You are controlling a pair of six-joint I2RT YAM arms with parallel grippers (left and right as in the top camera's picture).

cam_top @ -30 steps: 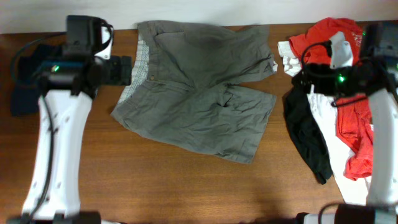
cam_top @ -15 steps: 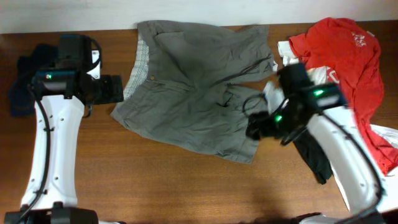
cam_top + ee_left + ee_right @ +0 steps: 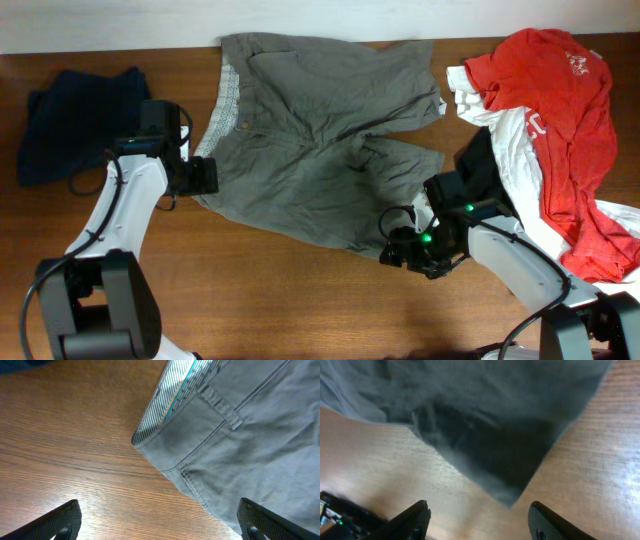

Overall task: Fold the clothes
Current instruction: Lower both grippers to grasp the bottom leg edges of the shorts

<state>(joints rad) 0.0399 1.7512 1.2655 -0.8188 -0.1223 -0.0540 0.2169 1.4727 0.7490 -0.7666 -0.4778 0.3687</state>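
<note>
Grey-green shorts [image 3: 320, 140] lie spread flat across the middle of the table. My left gripper [image 3: 205, 177] is open at the shorts' waistband corner on the left; in the left wrist view the striped waistband [image 3: 172, 405] lies just ahead of the open fingers [image 3: 160, 527]. My right gripper [image 3: 393, 250] is open at the lower right leg hem; the right wrist view shows that hem corner [image 3: 507, 495] between the open fingers [image 3: 480, 520], blurred. Neither gripper holds anything.
A dark navy garment [image 3: 70, 135] lies at the far left. A pile of red [image 3: 560, 120], white [image 3: 520, 170] and black [image 3: 480, 165] clothes lies at the right. Bare wood runs along the front of the table [image 3: 260, 300].
The left arm came down and right to the shorts' waistband corner. The right arm swung from the clothes pile on the right down to the shorts' lower right hem.
</note>
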